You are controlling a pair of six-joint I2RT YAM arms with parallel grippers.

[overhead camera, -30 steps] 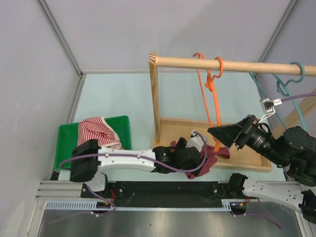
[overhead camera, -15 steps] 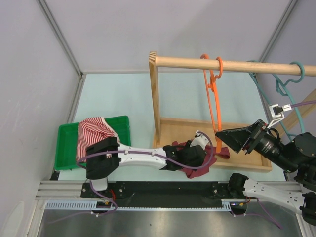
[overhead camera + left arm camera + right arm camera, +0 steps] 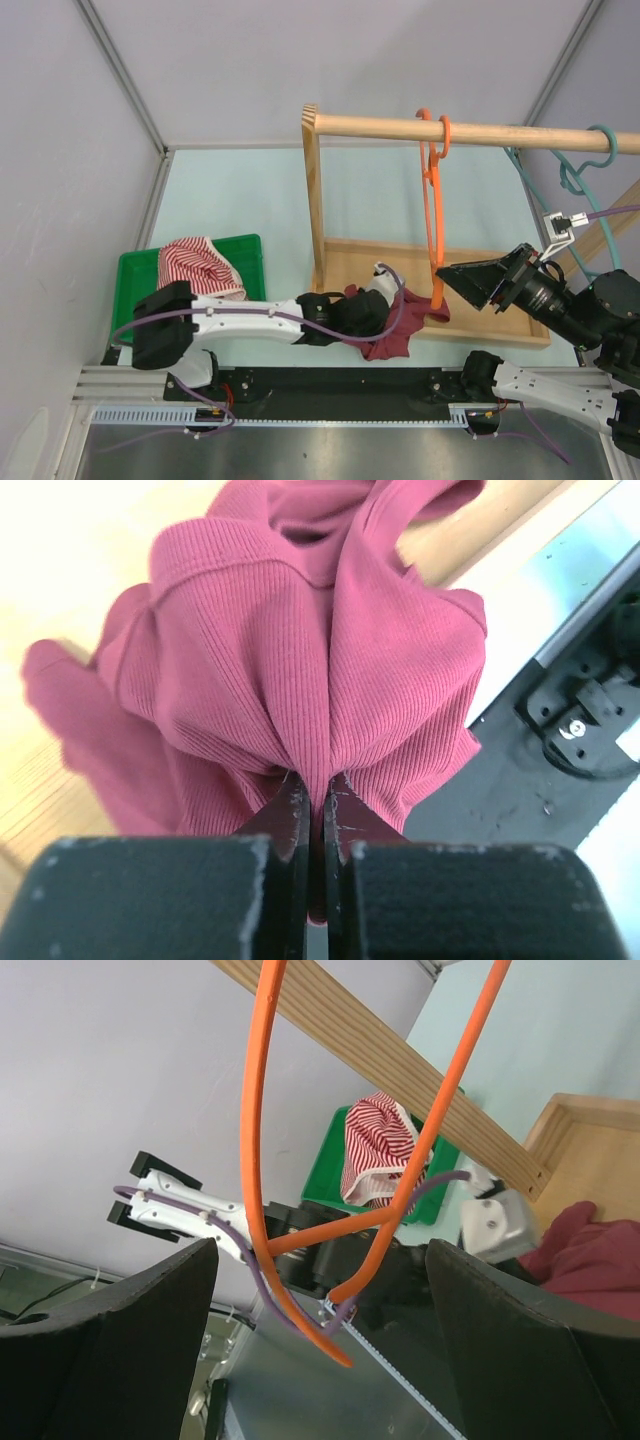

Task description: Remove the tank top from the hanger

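The maroon ribbed tank top (image 3: 398, 332) lies bunched over the front edge of the wooden rack base (image 3: 500, 275). My left gripper (image 3: 372, 312) is shut on a fold of it. In the left wrist view the fabric (image 3: 320, 650) is pinched between the closed fingertips (image 3: 322, 785). The orange hanger (image 3: 435, 215) hangs bare from the wooden rod (image 3: 500, 132), its lower end just above the top's right corner. My right gripper (image 3: 455, 272) stands open just right of the hanger's bottom. In the right wrist view the hanger (image 3: 255, 1140) hangs ahead of the open fingers (image 3: 110, 1350), and the top (image 3: 600, 1260) shows at lower right.
A green bin (image 3: 135, 275) with a red-and-white striped garment (image 3: 198, 265) sits at the left. A teal hanger (image 3: 565, 175) hangs at the rod's right end. The rack's upright post (image 3: 313, 200) stands behind my left wrist.
My left gripper has shut on the tank top and drawn it a little leftward. The orange hanger has swung right and hangs straighter. The right gripper backed off to the right.
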